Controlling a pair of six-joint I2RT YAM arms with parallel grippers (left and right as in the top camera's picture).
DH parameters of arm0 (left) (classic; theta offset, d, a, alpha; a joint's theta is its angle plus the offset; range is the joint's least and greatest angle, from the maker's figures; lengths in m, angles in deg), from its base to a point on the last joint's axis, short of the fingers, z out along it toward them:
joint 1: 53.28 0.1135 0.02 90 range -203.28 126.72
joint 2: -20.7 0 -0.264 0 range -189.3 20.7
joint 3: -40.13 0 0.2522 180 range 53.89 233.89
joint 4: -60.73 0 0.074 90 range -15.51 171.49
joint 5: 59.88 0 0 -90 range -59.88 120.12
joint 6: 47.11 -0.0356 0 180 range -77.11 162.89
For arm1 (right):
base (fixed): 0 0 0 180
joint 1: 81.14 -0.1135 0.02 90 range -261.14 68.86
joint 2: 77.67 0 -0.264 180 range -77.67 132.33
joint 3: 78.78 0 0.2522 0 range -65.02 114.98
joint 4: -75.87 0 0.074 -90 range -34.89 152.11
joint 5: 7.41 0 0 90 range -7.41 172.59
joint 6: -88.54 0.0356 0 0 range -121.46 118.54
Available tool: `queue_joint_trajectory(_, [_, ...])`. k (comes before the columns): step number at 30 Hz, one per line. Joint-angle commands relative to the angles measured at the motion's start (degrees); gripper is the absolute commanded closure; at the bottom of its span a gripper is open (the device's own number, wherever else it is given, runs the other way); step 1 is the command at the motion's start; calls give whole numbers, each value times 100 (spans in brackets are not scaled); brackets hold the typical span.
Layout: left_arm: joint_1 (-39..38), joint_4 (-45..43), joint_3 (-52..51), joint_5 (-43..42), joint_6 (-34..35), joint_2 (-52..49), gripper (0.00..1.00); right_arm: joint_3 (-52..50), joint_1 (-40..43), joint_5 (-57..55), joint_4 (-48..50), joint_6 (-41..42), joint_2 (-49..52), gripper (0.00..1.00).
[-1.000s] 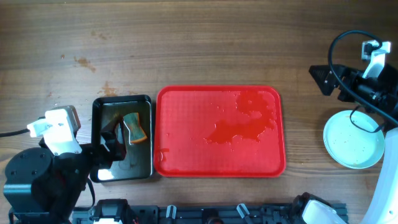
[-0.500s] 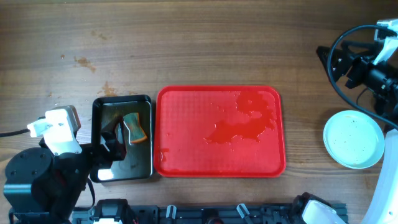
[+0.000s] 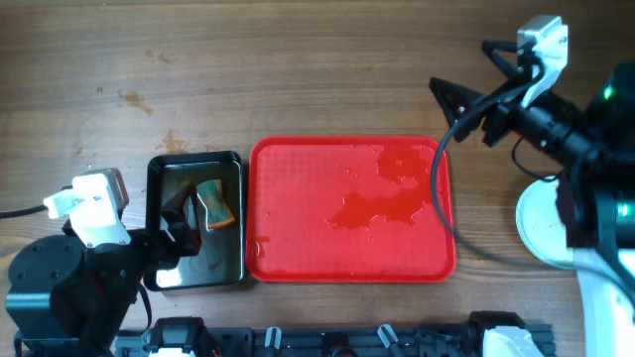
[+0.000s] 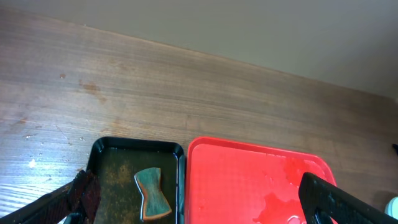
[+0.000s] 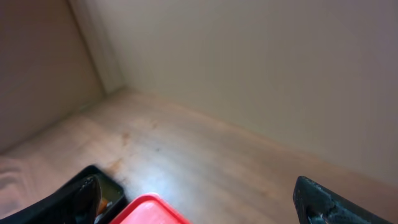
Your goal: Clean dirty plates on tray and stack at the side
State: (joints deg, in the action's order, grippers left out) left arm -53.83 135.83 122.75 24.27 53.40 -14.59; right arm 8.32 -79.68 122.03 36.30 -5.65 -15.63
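Tray (image 3: pixel 298 198) sat mid-table with no plate on it, only a wet patch (image 3: pixel 382 203) toward its right half. Plates (image 3: pixel 536 218) lay on the table (image 3: pixel 298 69) to the right of the tray, partly under the right arm; their count was not readable from above. Right gripper (image 3: pixel 459 65) hung above the table just beyond the tray's far right corner, jaws wide apart with nothing between them. Left gripper (image 4: pixel 196 186) hovered near the black tray (image 3: pixel 164 169), jaws likewise spread and empty. Sponge (image 3: pixel 214 203) lay inside that tray.

Judgement: cleaning and stacking looked finished, and the step in hand was probably a retreat of the right arm. To do it well:
- travel high
- keep elbow and cable (image 3: pixel 435 169) off the plates
- avoid sweeping over the wet patch
- park well apart from the pile
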Motion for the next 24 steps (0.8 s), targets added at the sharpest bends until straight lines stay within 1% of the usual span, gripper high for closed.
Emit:
queue_joint_trajectory(1, [31,-15,59,55,-129,0,0,101,-407,-1121,83,-33,-704,0])
queue_joint_trajectory(5, [31,-15,59,55,-129,0,0,55,-424,-1097,52,-15,-1414,0])
queue_joint_trajectory(6, [31,-15,59,55,-129,0,0,-33,-424,-1106,90,-35,-1749,0])
queue_joint_trajectory(7, [31,-15,59,55,-129,0,0,-162,-424,-1222,155,-39,-2114,0])
queue_joint_trajectory(10, [31,-15,59,55,-129,0,0,-332,-424,-1432,238,-48,-2577,0])
queue_joint_trajectory(14, [31,-15,59,55,-129,0,0,-852,-424,-1661,682,-59,-3274,0])
queue_joint_trajectory(19, [31,-15,59,55,-129,0,0,-2334,-422,-1628,2177,-15,-4183,0])
queue_joint_trajectory(24, [31,-15,59,55,-129,0,0,-3591,-404,-1589,2806,-15,-4647,0])
